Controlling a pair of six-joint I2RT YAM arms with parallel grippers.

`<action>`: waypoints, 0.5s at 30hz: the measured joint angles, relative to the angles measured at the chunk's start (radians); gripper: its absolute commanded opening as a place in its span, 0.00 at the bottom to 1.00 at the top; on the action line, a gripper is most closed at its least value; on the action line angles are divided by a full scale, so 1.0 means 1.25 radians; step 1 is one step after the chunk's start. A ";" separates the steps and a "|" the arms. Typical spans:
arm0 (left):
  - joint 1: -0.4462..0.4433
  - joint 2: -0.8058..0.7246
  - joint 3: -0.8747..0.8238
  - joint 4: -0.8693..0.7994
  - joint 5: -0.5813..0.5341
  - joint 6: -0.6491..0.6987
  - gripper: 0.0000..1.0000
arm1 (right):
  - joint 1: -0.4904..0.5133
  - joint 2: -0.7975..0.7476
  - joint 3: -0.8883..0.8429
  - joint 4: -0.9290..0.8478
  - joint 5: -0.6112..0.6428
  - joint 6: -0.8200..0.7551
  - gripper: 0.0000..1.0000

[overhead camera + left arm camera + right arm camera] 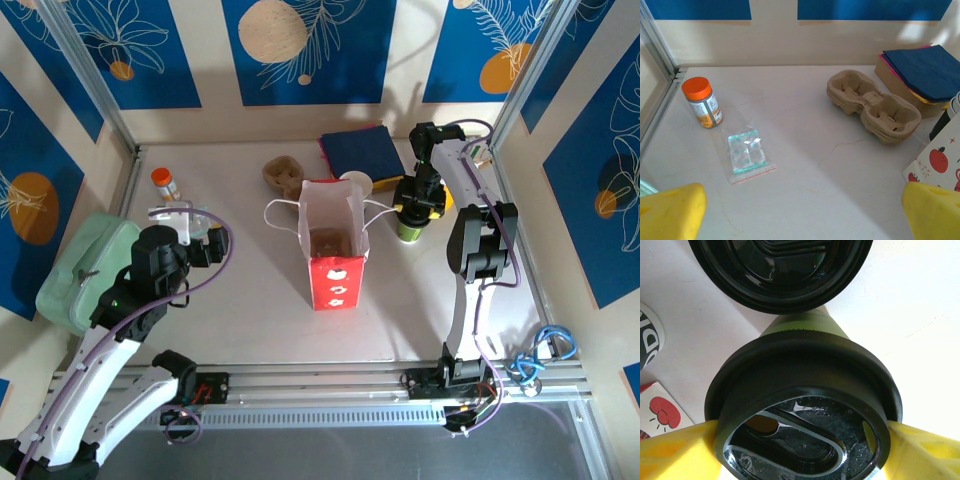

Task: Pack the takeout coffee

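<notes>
Right gripper [800, 445] snug around lidded green cup [805, 326], second black lid [780, 265] just beyond.

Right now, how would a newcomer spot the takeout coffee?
Start at the paper bag in the middle and look right. The takeout coffee stands there between the right gripper's fingers. Its green sides set it apart from the other black lid beside it.

- The overhead view was bright and even; the pale tabletop [240, 300] carried only soft, faint shadows beneath the arms.
- In the left wrist view the middle distance was sharp, while the yellow fingers [672, 212] at the bottom corners were blurred.
- In the right wrist view the tabletop [920, 300] was washed out almost to white.
- The black lid [805, 405] showed small white glints and was soft at the lower edge.
</notes>
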 measured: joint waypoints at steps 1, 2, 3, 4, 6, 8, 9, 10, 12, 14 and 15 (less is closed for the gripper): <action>0.000 0.000 0.000 0.000 0.000 0.000 0.99 | 0.000 0.000 -0.001 0.001 0.000 0.000 0.70; 0.000 0.000 0.000 0.000 0.000 0.000 0.99 | 0.000 0.000 -0.002 0.001 -0.001 0.002 0.68; 0.000 0.000 0.000 0.000 0.000 0.000 0.99 | 0.000 0.000 -0.002 0.002 -0.001 0.002 0.66; 0.000 0.000 0.000 0.000 0.000 0.000 0.99 | 0.000 -0.001 -0.003 0.002 -0.001 0.002 0.65; 0.000 0.000 0.000 -0.001 0.000 0.000 0.99 | 0.001 -0.002 -0.005 0.003 0.000 0.002 0.65; 0.000 0.000 0.000 -0.002 0.000 0.000 0.99 | 0.002 -0.004 -0.005 0.003 0.000 0.002 0.65; 0.000 0.000 0.000 -0.002 0.000 0.000 0.99 | 0.002 -0.005 -0.005 0.003 0.001 0.002 0.66; 0.000 0.000 0.000 -0.002 0.000 0.000 0.99 | 0.004 -0.006 -0.005 0.002 0.002 0.002 0.66; 0.000 0.000 0.000 -0.003 0.000 0.000 0.99 | 0.008 -0.006 -0.005 0.000 0.002 0.002 0.68; 0.000 0.000 0.000 -0.003 0.000 0.000 0.99 | 0.012 -0.008 -0.005 -0.004 0.002 0.002 0.68; 0.000 0.000 0.000 -0.003 0.000 0.000 0.99 | 0.016 -0.009 -0.005 -0.007 0.002 0.002 0.69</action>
